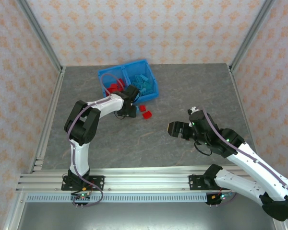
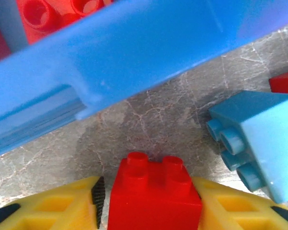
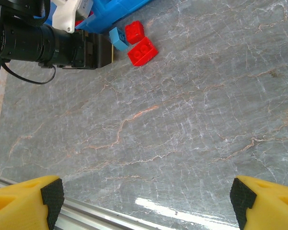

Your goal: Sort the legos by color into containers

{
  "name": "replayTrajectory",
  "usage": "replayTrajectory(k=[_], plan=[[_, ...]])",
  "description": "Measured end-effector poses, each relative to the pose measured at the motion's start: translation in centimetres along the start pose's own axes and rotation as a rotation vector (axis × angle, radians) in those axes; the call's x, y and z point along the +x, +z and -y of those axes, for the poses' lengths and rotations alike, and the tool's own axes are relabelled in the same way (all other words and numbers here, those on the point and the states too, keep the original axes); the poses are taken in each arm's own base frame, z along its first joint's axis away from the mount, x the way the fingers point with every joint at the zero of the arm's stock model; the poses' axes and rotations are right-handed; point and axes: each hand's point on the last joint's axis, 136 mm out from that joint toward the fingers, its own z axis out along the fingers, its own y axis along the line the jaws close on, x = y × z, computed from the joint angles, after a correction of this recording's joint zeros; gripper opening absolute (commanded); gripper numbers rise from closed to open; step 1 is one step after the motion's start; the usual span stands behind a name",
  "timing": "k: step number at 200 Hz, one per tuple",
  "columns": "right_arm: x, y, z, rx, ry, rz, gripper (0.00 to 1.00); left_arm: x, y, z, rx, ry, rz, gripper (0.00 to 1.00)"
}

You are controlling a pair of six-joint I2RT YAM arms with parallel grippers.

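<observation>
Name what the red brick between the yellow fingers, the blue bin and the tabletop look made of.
The red brick: hard moulded plastic, slight sheen, studs formed in one piece. The blue bin: probably plastic too, smooth and glossy, with a moulded rib. The tabletop: grey, pale veins, reflective patches; stone or printed laminate, cannot tell which.

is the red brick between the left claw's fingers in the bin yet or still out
Out: the red brick sits in the left claw outside the bin, whose wall stands beyond it across bare grey table.
</observation>
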Motion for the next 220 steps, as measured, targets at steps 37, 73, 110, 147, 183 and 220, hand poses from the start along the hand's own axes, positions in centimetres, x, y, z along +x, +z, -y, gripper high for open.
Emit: replayTrajectory(k=[37, 73, 110, 147, 183, 220], plan=[[0.0, 0.0, 0.0, 0.0, 0.0, 0.0, 0.91, -0.1, 0.0, 0.5, 0.03, 0.0, 0.002, 0.38], [0.0, 0.0, 0.0, 0.0, 0.0, 0.0, 0.91, 0.2, -1.7, 0.6, 0.056, -0.002, 0.012, 0.38], [0.0, 0.0, 0.0, 0.0, 0.0, 0.0, 0.91, -2.7, -10.6, 0.4, 0.092, -0.018, 0.197, 0.37], [0.0, 0.0, 0.0, -0.001, 0.0, 0.0, 0.91, -8.6, -16.4, -2.7, 0.105, -0.149, 0.366, 0.36], [-0.1, -0.5, -0.1, -0.015, 0.009, 0.015, 0.91, -11.6, -11.7, -6.8, 0.034, -0.264, 0.308, 0.37], [-0.2, -1.5, -0.1, -0.037, 0.018, 0.036, 0.91, -11.7, -4.7, -6.7, -0.015, -0.285, 0.179, 0.48]])
